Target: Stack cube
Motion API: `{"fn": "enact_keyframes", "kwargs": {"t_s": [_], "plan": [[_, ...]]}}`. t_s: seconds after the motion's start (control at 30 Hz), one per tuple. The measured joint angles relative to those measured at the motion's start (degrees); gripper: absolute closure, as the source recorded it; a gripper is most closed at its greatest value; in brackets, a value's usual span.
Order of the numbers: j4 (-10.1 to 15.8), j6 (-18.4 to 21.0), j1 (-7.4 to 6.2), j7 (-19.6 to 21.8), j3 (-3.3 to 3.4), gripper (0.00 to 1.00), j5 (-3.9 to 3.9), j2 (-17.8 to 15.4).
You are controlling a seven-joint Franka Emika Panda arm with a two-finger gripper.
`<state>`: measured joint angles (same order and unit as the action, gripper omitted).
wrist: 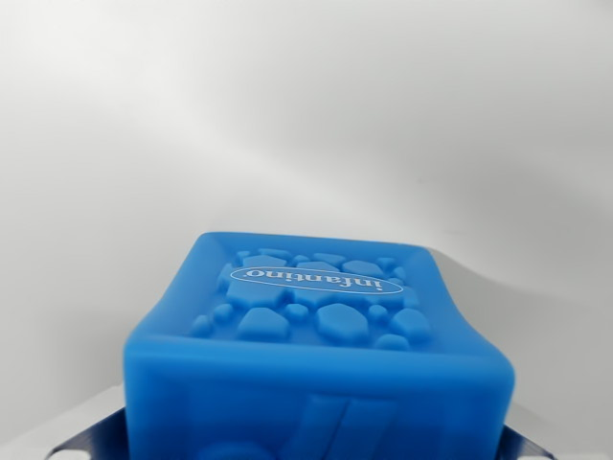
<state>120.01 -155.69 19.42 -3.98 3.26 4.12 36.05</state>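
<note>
Pale grey-white tabletop (pixel 306 115) fills your wrist view behind one blue cube (pixel 316 355).

You see the blue cube low and centred, its upper face raised in pebble shapes around a white oval reading "infantino" upside down. Metal claw fingers (pixel 86 443) show at both bottom corners, tight beside the blue cube, apparently clenched on it.

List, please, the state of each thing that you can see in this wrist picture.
Cube: blue, soft-looking, close to the camera, its embossed "infantino" face in view with the text upside down; sides bowed inward, as if squeezed.
Gripper: only metal parts show at the lower corners beside the cube; fingertips hidden, so open or shut is unclear.
</note>
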Motion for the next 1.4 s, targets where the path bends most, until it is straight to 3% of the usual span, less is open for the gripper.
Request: {"fn": "enact_keyframes", "kwargs": {"t_s": [0.43, 1.17, 1.4], "plan": [[0.17, 0.38, -0.01, 0.0, 0.01, 1.0, 0.0, -0.64], [1.95, 5.64, -0.42, 0.09, 0.59, 1.0, -0.17, -8.07], [2.57, 6.05, -1.57, 2.06, 0.77, 1.0, -0.17, -8.91]]}}
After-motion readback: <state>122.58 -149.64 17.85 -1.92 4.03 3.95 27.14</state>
